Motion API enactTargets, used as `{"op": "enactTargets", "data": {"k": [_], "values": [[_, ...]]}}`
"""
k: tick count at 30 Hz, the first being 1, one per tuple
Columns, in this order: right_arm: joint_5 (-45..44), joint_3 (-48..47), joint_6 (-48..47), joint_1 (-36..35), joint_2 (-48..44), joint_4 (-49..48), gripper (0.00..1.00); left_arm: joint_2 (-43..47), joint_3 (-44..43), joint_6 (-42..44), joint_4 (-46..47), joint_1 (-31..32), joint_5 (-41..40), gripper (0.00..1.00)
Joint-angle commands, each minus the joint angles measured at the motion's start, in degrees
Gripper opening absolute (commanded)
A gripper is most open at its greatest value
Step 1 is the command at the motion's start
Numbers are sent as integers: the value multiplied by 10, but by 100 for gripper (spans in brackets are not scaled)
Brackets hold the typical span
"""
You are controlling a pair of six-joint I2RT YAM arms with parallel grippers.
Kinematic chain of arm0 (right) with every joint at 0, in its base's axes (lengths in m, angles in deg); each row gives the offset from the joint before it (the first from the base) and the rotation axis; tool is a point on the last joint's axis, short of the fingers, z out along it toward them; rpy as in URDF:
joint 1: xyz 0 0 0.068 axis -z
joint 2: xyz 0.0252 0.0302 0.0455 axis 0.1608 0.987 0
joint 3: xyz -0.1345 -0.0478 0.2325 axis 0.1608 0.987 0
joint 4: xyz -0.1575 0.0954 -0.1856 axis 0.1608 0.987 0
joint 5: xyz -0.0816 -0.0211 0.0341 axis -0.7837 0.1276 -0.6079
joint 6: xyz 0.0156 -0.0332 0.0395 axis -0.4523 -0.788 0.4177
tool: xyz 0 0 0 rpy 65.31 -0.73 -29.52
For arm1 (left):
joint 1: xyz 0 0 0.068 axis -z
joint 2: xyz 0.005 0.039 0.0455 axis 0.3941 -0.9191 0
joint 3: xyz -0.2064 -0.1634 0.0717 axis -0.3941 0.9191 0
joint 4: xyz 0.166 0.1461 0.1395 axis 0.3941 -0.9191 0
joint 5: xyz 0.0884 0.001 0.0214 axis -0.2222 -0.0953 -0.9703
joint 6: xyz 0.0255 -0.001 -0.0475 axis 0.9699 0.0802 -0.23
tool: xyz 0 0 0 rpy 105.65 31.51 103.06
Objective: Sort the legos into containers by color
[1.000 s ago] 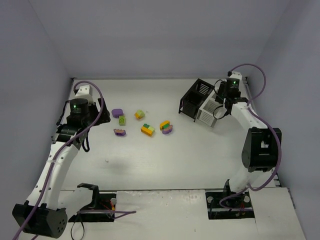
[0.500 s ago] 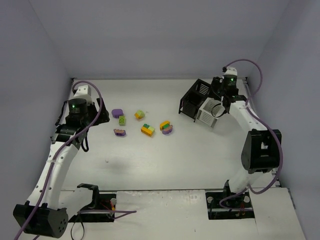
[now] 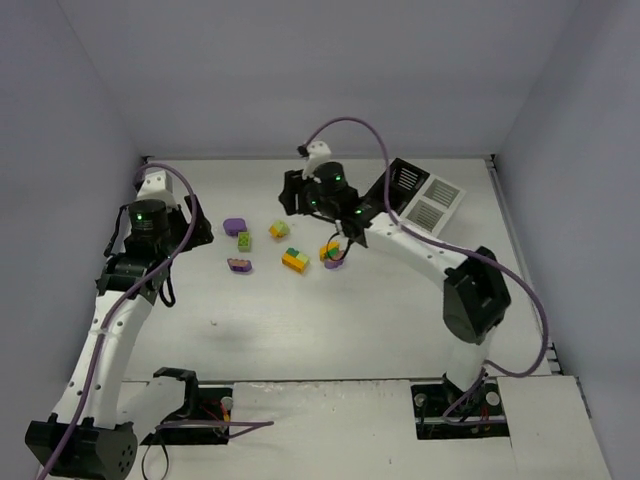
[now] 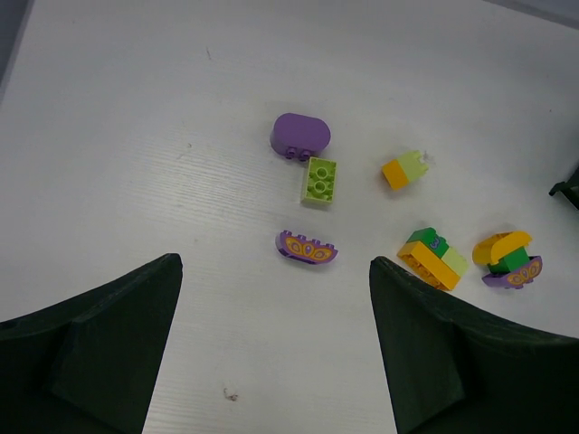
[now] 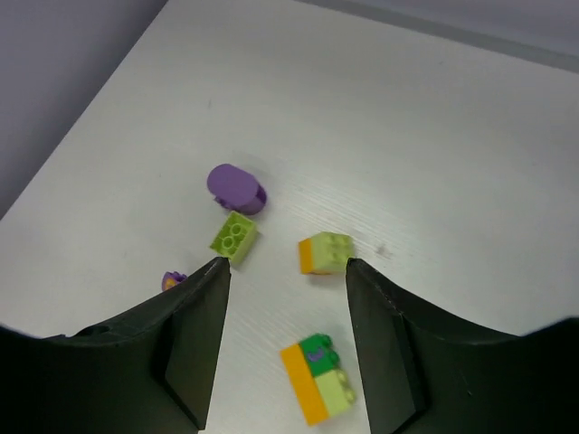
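Several legos lie loose left of the table's middle: a purple rounded one, a lime one, a purple arch, an orange-and-lime one, an orange, green and lime stack, and a yellow, green and purple stack. My right gripper hovers open and empty over them. Its wrist view has the orange, green and lime stack between the fingers, below the tips. My left gripper stands open and empty just left of the group, facing the purple arch. The black-and-white containers sit at the back right.
The right arm's forearm stretches from its base across the table, past the front of the containers. Grey walls close in the table on the left, back and right. Cable loops rise above both wrists.
My right arm has swung left from above the containers to over the legos, and its jaws have opened. The containers have not moved. The left arm has hardly moved.
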Motion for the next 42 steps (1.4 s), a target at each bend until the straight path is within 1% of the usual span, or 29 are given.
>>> {"op": "enactTargets", "data": {"k": [1,2,3,5,7,11,12,21,28,31,32,34,35,37,38,41,42], "values": [[-27,-53,21,-42,69,-42,51,22,-3,-10,47,-4,-27,78],[-32,-79,22,-67,103,-42,51,25,-2,-11,48,-4,-30,78],[-69,-91,26,-77,122,-41,51,28,0,-12,48,-4,-32,78],[-92,-128,31,-103,166,-41,52,29,0,-13,48,-5,-34,78],[-123,-151,44,-116,195,-41,52,31,-1,-14,49,-5,-36,78],[-153,-204,52,-140,268,-40,52,34,1,-18,50,-8,-37,78],[-177,-244,66,-150,315,-39,53,35,3,-21,53,-11,-32,78],[-185,-314,73,-152,395,-31,53,35,2,-25,53,-17,-23,78],[-198,-343,70,-152,427,-28,52,33,4,-27,54,-18,-16,78],[-203,-343,65,-152,429,-29,45,33,4,-28,54,-18,-16,78],[-203,-341,60,-152,428,-29,34,33,4,-28,54,-18,-16,78],[-210,-334,49,-152,413,-36,22,33,4,-27,54,-18,-16,78],[-214,-321,43,-152,405,-41,12,33,4,-27,54,-18,-16,78],[-217,-305,20,-152,375,-57,3,31,4,-28,54,-18,-16,78],[-217,-285,12,-149,344,-62,0,32,4,-28,54,-18,-15,78],[-213,-242,-23,-143,288,-85,0,30,4,-28,54,-18,-13,78],[-213,-209,-42,-137,244,-97,0,28,5,-28,54,-18,-13,78]]}}
